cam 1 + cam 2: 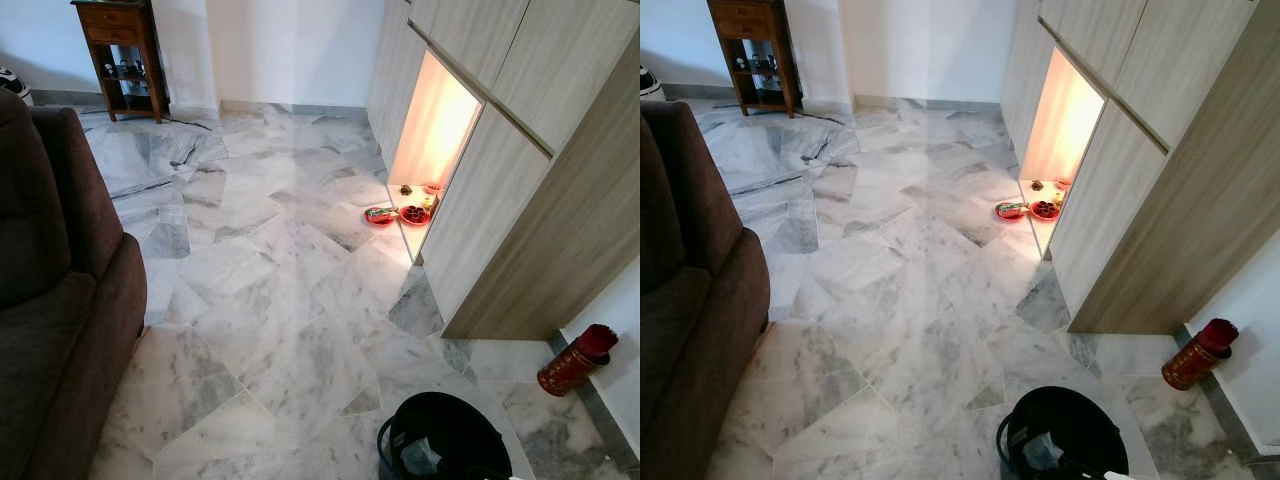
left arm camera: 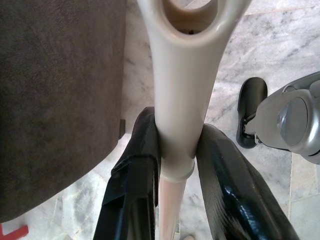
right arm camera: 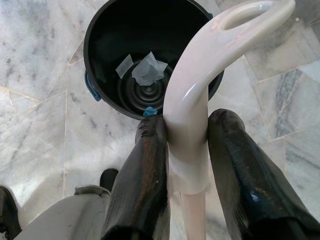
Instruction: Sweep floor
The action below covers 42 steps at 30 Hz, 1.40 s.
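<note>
Your left gripper (image 2: 177,160) is clamped on a cream handle (image 2: 182,85): the shaft runs straight up between the two black fingers (image 2: 140,150), which press it from both sides, and its looped end sits just past the fingertips. Beside that grip you have the brown sofa (image 2: 55,95) on one side and, on the other, marble floor (image 2: 265,45) with a silver-grey part of the robot's body (image 2: 295,120) and a black foot (image 2: 250,110) on the tiles.

Your right gripper (image 3: 185,135) is likewise closed on a second cream handle (image 3: 200,75), curved, with its loop reaching out beyond the fingertips. Directly past that handle stands the black bin (image 3: 135,55), upright on the floor, with a few pale scraps of paper (image 3: 145,67) lying at its bottom; the handle's curve overlaps the bin's rim in this view, and you cannot tell whether they touch.

From the head views you get the wider room: the bin (image 1: 440,435) at the near edge of the floor, the sofa (image 1: 60,300) along the left edge, a wooden cabinet wall (image 1: 520,170) on the right with a lit niche (image 1: 430,130) holding small red dishes (image 1: 400,213) at its floor-level edge, a red canister (image 1: 575,362) near the wall in the near right corner, and a dark wooden side table (image 1: 120,50) at the far left corner
</note>
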### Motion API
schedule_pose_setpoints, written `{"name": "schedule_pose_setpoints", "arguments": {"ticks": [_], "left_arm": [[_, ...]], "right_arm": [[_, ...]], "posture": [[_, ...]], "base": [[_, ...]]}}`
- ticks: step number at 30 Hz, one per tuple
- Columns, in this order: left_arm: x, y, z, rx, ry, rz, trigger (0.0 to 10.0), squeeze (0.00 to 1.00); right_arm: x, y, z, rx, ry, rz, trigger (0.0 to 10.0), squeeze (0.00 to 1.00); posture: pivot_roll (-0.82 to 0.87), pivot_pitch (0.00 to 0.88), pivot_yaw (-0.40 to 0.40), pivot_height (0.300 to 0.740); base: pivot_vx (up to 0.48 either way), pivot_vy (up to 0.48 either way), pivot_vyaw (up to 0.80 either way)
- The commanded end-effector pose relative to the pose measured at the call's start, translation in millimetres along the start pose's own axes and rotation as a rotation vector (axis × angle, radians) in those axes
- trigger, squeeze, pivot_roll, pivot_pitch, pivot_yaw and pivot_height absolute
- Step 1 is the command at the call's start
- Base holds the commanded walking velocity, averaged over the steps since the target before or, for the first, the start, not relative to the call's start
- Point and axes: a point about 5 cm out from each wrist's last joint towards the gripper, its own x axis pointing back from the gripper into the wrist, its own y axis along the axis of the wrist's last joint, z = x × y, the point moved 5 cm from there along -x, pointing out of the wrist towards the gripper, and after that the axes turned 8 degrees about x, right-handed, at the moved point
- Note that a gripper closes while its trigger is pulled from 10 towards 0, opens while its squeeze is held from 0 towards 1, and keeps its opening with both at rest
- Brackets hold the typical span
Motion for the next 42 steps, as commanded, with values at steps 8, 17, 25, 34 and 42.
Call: {"name": "schedule_pose_setpoints", "arguments": {"ticks": [8,17,25,34,42], "left_arm": [[-3.1,63.8,-49.9,0.219,-0.217,-0.139,10.0,0.00],[-3.1,63.8,-49.9,0.219,-0.217,-0.139,10.0,0.00],[-3.1,63.8,-49.9,0.219,-0.217,-0.139,10.0,0.00],[-3.1,63.8,-49.9,0.219,-0.217,-0.139,10.0,0.00],[-3.4,55.6,-48.7,0.209,-0.215,-0.108,10.0,0.00]], "right_arm": [[-9.2,77.5,91.1,0.105,0.332,-0.112,10.0,0.00],[-9.2,77.5,91.1,0.105,0.332,-0.112,10.0,0.00],[-9.2,77.5,91.1,0.105,0.332,-0.112,10.0,0.00],[-9.2,77.5,91.1,0.105,0.332,-0.112,10.0,0.00],[-8.1,74.2,93.0,0.090,0.338,-0.111,10.0,0.00]], "posture": [[0.22,0.037,-0.150,0.740],[0.22,0.037,-0.150,0.740],[0.22,0.037,-0.150,0.740],[0.22,0.037,-0.150,0.740],[0.22,0.045,-0.147,0.740]], "base": [[0.000,0.000,0.00],[0.000,0.000,0.00],[0.000,0.000,0.00],[0.000,0.000,0.00],[0.000,0.000,0.00]]}}
